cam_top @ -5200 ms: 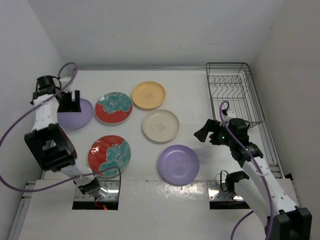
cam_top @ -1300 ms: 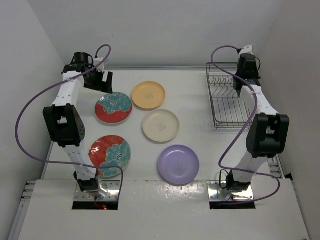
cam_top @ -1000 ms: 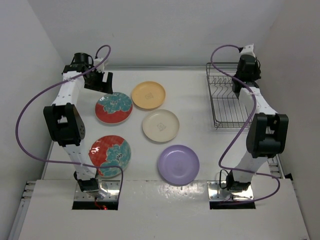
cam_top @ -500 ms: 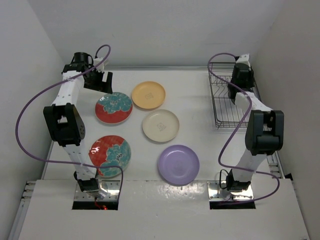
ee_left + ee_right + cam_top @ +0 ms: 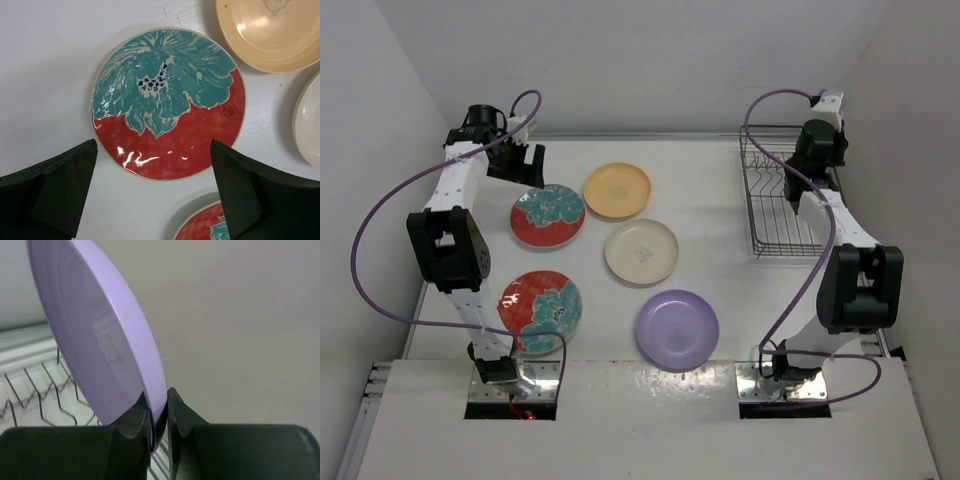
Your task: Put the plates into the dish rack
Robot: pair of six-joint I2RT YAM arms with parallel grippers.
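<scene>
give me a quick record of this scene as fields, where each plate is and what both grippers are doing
left gripper: open, above the far red floral plate
right gripper: shut on the held lilac plate, gripped by its rim, on edge above the dish rack
flat on table: far red floral plate, near red floral plate, orange-yellow plate, cream plate, loose lilac plate
dish rack: far right, no plate seated yet

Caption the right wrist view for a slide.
Right gripper pinches a lilac plate by its rim above the dish rack prongs.

Left pincer [image 5: 153, 150] spread wide, right pincer [image 5: 158, 401] clamped
</scene>
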